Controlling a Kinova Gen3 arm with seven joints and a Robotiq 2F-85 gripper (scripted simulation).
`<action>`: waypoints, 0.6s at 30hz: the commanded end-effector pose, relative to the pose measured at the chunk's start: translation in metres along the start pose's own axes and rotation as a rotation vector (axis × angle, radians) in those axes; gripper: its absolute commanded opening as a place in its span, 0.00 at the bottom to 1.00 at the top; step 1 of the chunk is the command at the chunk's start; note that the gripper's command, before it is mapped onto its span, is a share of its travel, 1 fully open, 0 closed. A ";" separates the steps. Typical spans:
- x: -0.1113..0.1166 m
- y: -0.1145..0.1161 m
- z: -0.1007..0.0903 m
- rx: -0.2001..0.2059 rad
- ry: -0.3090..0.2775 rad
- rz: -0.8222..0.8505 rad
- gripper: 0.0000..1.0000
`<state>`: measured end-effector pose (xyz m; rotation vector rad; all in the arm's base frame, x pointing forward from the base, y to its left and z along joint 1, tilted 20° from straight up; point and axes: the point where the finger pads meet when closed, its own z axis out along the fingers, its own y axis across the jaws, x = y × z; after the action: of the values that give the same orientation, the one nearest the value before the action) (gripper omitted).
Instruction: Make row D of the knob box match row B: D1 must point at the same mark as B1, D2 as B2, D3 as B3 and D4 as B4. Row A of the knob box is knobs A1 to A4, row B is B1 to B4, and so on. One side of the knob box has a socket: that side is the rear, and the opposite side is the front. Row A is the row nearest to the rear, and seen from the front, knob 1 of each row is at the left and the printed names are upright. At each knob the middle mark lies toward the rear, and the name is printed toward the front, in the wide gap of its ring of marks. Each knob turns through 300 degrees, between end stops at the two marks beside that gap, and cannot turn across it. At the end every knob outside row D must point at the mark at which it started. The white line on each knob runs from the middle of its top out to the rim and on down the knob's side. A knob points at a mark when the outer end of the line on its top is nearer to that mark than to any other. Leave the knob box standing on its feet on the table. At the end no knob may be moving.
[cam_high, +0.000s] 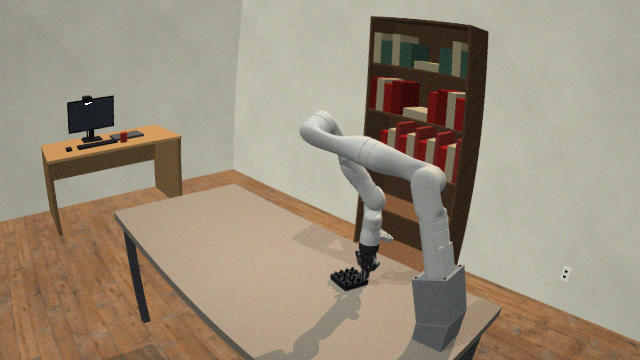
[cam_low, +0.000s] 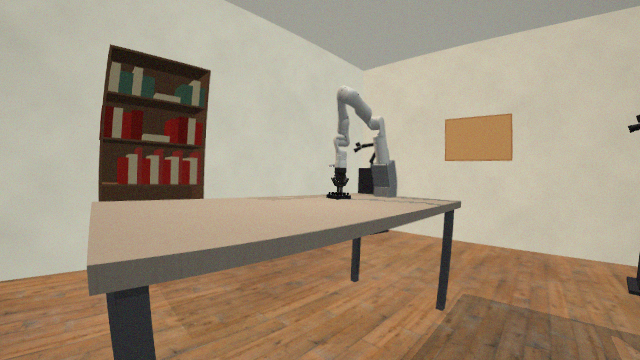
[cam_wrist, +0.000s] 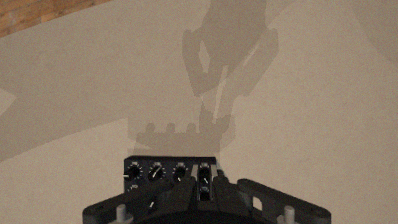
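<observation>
Top: looking down from high across the room, taking in the table, arm and bookcase
Exterior: sitting low past the table's far end, facing along it toward the distant arm
Wrist: pointing straight down, close over the knob box
Shared: all three are showing the knob box on the table
</observation>
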<state>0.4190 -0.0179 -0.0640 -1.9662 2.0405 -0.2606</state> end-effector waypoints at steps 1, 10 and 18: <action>-0.002 0.004 0.000 -0.008 -0.005 -0.009 0.08; -0.002 0.004 0.000 -0.008 -0.005 -0.009 0.19; -0.002 0.004 0.000 -0.008 -0.005 -0.009 0.19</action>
<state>0.4185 -0.0178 -0.0641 -1.9668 2.0407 -0.2598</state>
